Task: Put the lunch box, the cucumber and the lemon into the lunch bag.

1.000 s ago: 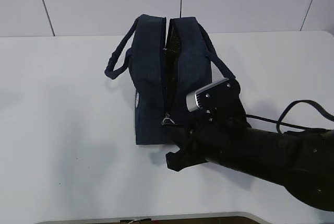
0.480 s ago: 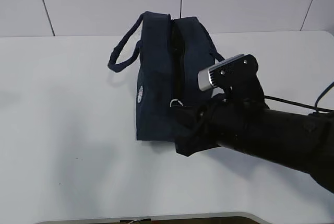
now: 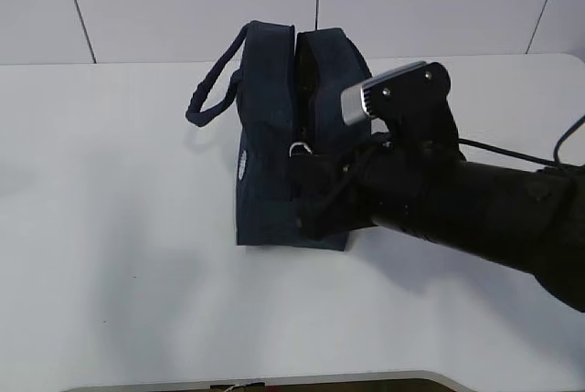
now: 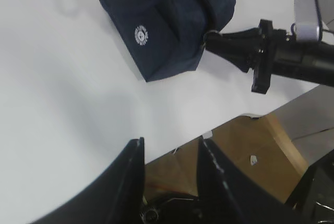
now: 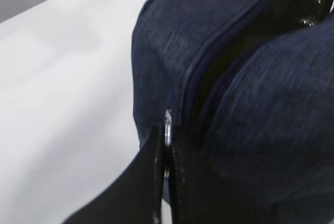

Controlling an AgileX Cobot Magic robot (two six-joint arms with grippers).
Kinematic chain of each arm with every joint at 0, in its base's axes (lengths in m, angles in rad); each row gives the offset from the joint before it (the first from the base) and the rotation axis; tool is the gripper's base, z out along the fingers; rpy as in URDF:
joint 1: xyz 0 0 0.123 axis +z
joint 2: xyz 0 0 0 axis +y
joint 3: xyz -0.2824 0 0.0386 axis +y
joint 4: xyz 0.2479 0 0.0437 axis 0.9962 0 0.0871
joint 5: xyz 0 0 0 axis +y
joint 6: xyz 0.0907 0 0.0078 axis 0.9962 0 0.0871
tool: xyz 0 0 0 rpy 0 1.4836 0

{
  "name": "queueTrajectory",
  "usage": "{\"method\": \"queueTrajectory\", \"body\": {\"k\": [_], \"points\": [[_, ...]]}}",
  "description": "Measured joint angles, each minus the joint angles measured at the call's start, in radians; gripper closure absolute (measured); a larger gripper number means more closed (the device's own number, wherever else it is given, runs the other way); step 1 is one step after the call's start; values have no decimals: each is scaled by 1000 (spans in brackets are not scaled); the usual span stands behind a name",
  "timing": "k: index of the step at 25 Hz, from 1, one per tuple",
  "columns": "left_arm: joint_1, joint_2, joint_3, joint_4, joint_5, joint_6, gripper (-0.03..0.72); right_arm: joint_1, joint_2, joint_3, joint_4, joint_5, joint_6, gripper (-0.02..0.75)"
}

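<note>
Right pincer [image 3: 306,186] across lunch bag [image 3: 270,127] mouth

Right pincer [image 5: 166,156] pinched closed, arm reaching leftward; left pincer [image 4: 169,153] parted.

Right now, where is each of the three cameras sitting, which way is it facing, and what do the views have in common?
Exterior view: above the table's near edge, looking down at the lunch bag; the right arm reaches in.
Left wrist view: high off to one side, looking down past the open left gripper at bag and right arm.
Right wrist view: right against the bag, looking along the shut right gripper, pinching the zipper ring pull.
Shared: all three show the bag.
</note>
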Motion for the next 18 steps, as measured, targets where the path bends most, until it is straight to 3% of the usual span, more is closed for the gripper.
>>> {"method": "queueTrajectory", "body": {"k": [8, 18], "points": [[0, 0, 141, 2, 0, 30, 445, 0, 0, -96, -28, 45, -10, 733], [0, 23, 289, 0, -73, 152, 445, 0, 0, -248, -67, 224, -10, 733]]}}
